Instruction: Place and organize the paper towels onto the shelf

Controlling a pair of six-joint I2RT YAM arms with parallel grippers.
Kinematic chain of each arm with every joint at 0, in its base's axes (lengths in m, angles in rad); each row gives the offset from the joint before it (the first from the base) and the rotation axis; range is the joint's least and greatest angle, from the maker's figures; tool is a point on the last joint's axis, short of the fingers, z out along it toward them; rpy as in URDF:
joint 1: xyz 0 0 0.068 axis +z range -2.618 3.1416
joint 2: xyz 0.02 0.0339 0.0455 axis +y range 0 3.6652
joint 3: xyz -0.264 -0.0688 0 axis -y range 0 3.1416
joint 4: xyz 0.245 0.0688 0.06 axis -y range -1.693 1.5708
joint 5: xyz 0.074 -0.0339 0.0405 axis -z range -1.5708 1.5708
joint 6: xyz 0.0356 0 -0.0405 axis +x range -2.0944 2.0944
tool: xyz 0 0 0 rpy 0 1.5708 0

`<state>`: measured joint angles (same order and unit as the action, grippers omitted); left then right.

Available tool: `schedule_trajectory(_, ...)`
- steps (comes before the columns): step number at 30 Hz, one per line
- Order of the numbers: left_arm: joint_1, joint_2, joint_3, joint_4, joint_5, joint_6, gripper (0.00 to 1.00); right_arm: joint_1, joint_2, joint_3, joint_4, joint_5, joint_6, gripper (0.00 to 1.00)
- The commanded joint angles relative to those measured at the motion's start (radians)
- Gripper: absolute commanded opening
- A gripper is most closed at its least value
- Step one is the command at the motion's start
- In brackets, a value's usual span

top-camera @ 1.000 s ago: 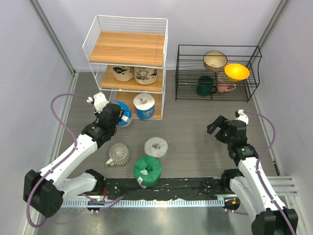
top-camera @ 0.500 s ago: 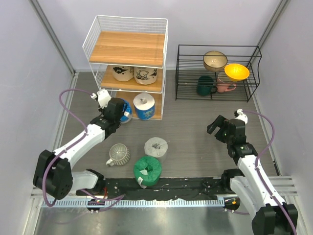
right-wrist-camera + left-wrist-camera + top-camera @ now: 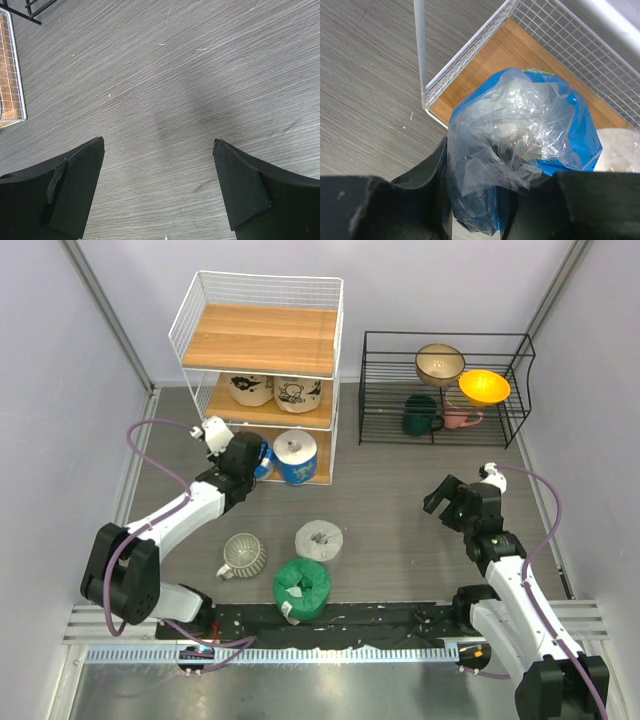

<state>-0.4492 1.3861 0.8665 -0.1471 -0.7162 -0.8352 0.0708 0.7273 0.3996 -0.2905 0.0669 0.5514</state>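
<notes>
The white wire shelf stands at the back left with three wooden boards. Two tan cartoon-print rolls sit on its middle board. A white-blue roll sits on the bottom board. My left gripper is shut on the blue-white roll and holds it at the left front corner of the bottom board. A grey roll and a green roll lie on the floor in front. My right gripper is open and empty over bare floor at the right.
A ribbed pale mug lies left of the grey roll. A low black wire rack at the back right holds bowls and mugs. Walls close in on both sides.
My left gripper has carried the blue-white roll back and to the right, up to the shelf's bottom board beside the white-blue roll. The right arm has not moved.
</notes>
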Motion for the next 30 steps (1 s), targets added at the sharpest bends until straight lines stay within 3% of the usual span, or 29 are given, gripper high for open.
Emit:
schedule_trajectory(1, 0.004, 0.008, 0.069, 0.110, -0.098, -0.038, 0.00, 0.004, 0.003, 0.013, 0.044, 0.017, -0.016, 0.96)
schedule_trajectory(30, 0.013, 0.163, 0.114, 0.208, -0.088, -0.125, 0.00, 0.004, 0.017, 0.021, 0.045, 0.017, -0.025, 0.96)
